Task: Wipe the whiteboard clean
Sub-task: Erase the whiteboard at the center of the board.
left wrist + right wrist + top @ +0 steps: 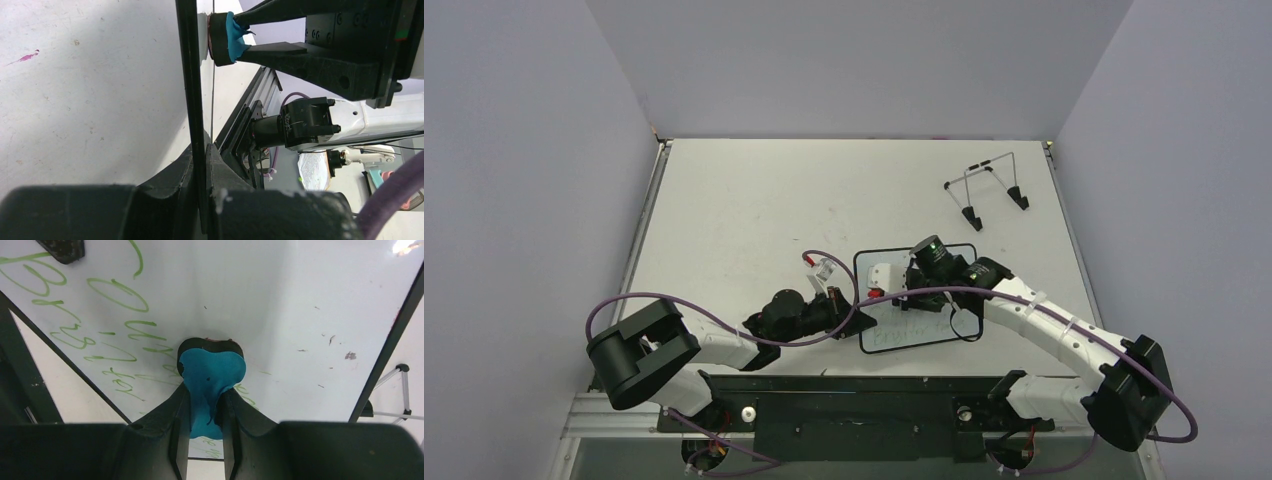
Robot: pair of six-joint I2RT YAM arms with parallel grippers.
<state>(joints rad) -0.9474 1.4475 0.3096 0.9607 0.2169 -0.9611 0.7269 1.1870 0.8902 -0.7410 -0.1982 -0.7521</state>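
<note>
The whiteboard [924,325] lies near the table's front centre, white with a thin black rim and green handwriting [112,295] on its near part. My left gripper [852,318] is shut on the board's left rim, seen edge-on in the left wrist view [192,100]. My right gripper [911,297] is shut on the blue eraser [210,385], which presses against the board's surface [280,305]. The eraser also shows in the left wrist view [232,42] against the board.
A thin wire stand [989,188] with black feet stands at the back right; part of it shows in the right wrist view [397,390]. A small white and red camera mount on my left arm shows left of the board. Grey walls enclose the table.
</note>
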